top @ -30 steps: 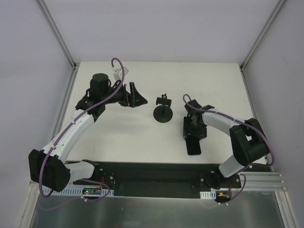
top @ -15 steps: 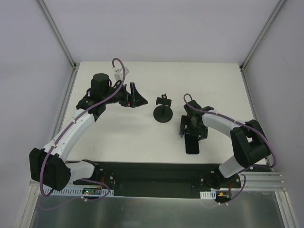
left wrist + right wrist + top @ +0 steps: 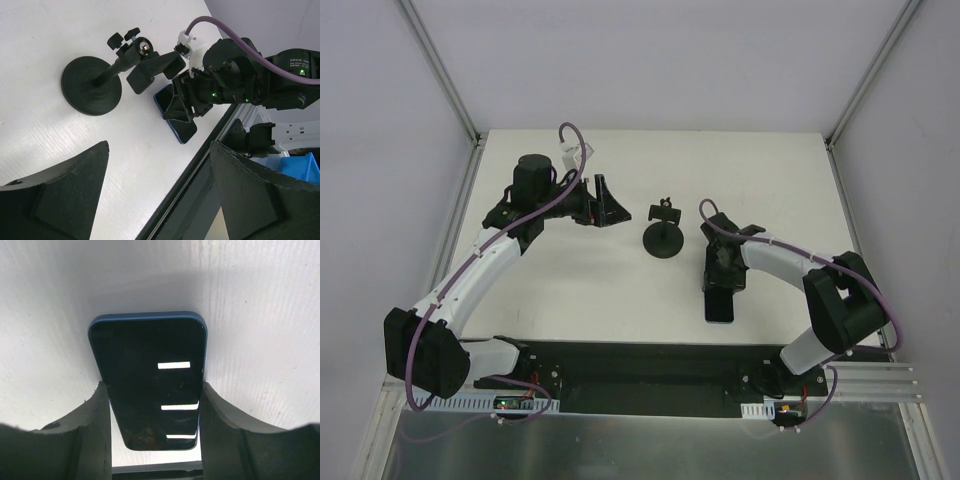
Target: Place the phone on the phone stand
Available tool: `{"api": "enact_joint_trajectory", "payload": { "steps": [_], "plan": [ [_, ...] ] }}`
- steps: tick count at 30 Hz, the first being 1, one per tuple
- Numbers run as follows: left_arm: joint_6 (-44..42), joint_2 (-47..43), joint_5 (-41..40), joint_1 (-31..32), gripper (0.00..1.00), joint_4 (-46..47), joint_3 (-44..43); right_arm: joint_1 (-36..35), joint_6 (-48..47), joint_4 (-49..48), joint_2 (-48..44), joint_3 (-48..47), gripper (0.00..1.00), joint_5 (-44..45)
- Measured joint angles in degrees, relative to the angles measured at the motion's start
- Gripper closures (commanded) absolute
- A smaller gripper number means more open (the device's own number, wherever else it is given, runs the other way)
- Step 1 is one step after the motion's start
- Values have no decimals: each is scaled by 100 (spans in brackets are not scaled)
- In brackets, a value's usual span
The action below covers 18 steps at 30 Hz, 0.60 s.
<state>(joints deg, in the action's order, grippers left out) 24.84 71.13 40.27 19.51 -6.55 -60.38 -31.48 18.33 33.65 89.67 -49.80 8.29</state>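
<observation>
The right tool (image 3: 720,288) seems to grip the phone (image 3: 720,310) near the phone stand (image 3: 664,238).

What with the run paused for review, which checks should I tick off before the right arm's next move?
1. Right pincer closed on the phone: ok, fingers press both long edges.
2. Phone centred between them: ok.
3. Phone off the table: not ok, it appears to lie flat.
4. Phone stand upright, cradle empty: ok.
5. Left pincer clear of the stand: ok, open and apart from it.
6. Grip firm enough to lift: cannot tell.
</observation>
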Motion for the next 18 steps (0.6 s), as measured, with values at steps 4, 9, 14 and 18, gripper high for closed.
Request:
{"api": "enact_joint_trajectory", "payload": {
  "steps": [4, 9, 14, 18],
  "plan": [
    [-2, 2, 0, 0, 21, 7, 0, -72, -146, 210, -52, -85, 88, 57],
    [-20, 13, 9, 0, 22, 4, 0, -188, -109, -472, -457, 260, 99, 197],
    [-22, 26, 26, 39, 22, 9, 0, -243, -107, -750, -1255, 942, 71, 210],
    [-26, 26, 31, 81, 21, 11, 0, -289, -334, -769, -1532, 732, 21, 173]
  ]
}}
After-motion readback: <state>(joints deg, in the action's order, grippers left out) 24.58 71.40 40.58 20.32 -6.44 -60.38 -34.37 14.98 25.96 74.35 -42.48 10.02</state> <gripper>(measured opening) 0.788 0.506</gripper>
